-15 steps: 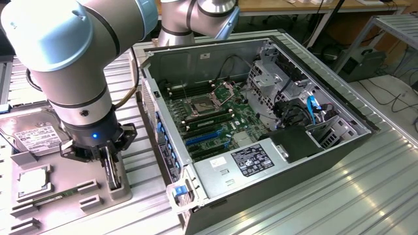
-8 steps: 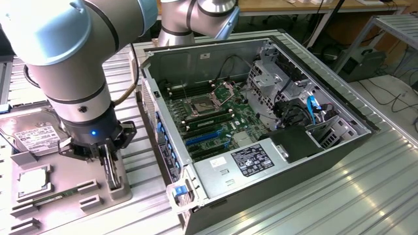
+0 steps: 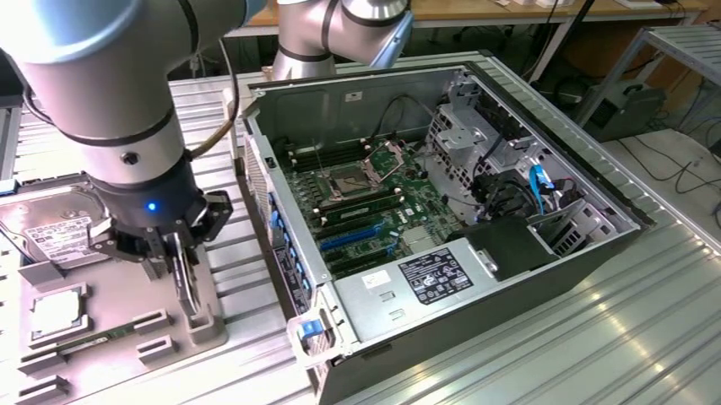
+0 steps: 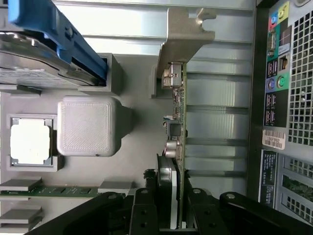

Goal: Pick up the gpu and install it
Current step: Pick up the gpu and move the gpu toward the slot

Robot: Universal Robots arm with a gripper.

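one gpu (image 4: 177, 128) edge-on in the jaws' tight grip, at grey tray (image 4: 142, 161) with hard drive (image 3: 56, 224), cpu chip (image 4: 30, 142)

The thin, dark gpu card (image 4: 182, 117) carries a pale silvery metal bracket (image 4: 188, 39) with a dull satin finish. The end effector (image 4: 171, 208) is matt black. The grey holder tray (image 4: 137, 161) looks like matt plastic, and its square block (image 4: 88, 126) is finely ridged. The ribbed tabletop (image 4: 220, 122) is smooth satin metal. The open computer case (image 3: 338, 105) shows bare grey sheet metal inside.
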